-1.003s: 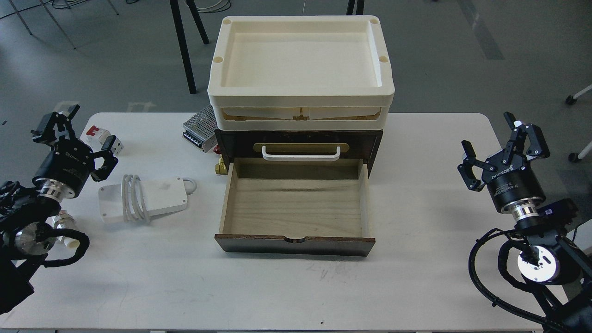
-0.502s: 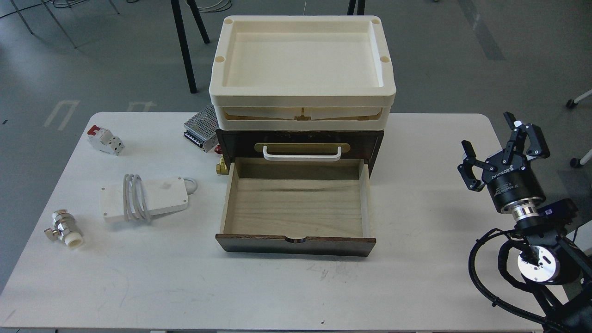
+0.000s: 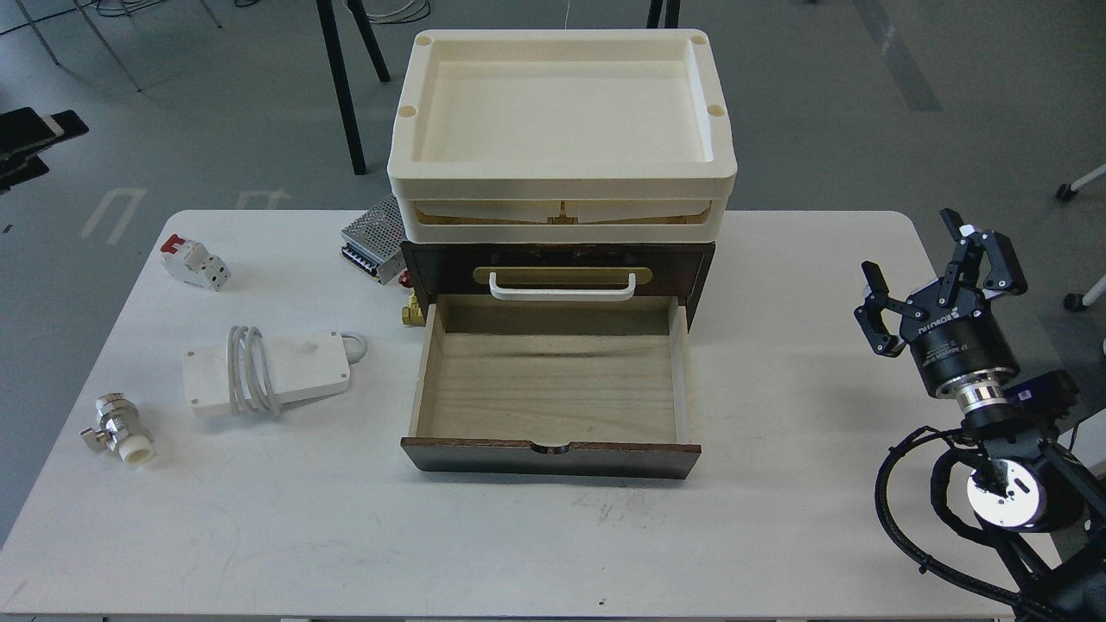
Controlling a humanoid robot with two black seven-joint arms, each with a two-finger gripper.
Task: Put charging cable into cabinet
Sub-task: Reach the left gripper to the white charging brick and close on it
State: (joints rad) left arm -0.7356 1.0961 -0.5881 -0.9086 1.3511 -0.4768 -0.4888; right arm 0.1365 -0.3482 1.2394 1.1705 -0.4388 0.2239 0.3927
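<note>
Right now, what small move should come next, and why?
Probably bring the left arm down over the cable. It lies free on the table, left of the open drawer. The left gripper is barely in view; the right gripper is open but far away.

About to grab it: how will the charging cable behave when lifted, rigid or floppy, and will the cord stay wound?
The charging cable looks like a flat, hard brick, so probably rigid and stable, unlikely to roll. The cord wound around its middle seems loose, and the loop at its right end may snag or unwind. Its smooth white casing could be slippery.
</note>
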